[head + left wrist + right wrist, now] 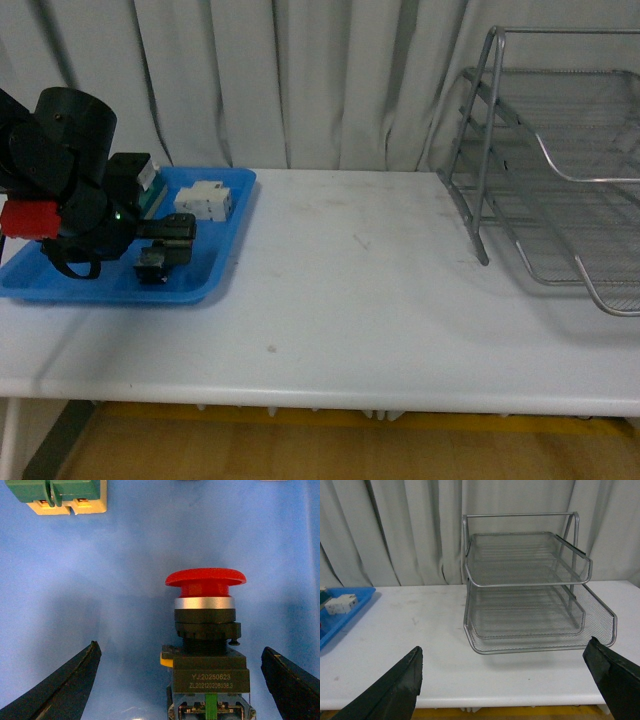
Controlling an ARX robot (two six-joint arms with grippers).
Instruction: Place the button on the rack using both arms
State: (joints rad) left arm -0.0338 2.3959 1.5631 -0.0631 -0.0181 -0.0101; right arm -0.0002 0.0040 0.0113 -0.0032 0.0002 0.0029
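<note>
**Left gripper open around button, no contact yet**

Small push-button with a red mushroom cap and dark blocky body (205, 630) sits in the flat blue plastic tray (215, 282), at the left end of the white table (350, 300). In the front view it's the dark lump (152, 266) near the tray's front edge.

Left gripper (180, 650) is spread wide and holds nothing. Wrist view: button sits between the two black fingers (70, 685), clear blue gap on both sides, no touch. It's off-centre, closer to one finger than the other. Red cap points away from the wrist.

Green-and-cream switch (60, 495) lies further along the tray, well apart from the button. White rectangular block (203, 200) is near the tray's back.

Right gripper (503, 649) is wide open and empty, facing the silver two-tier wire-mesh rack (527, 575). The rack stands at the table's right end (560, 180), well apart from the tray.
</note>
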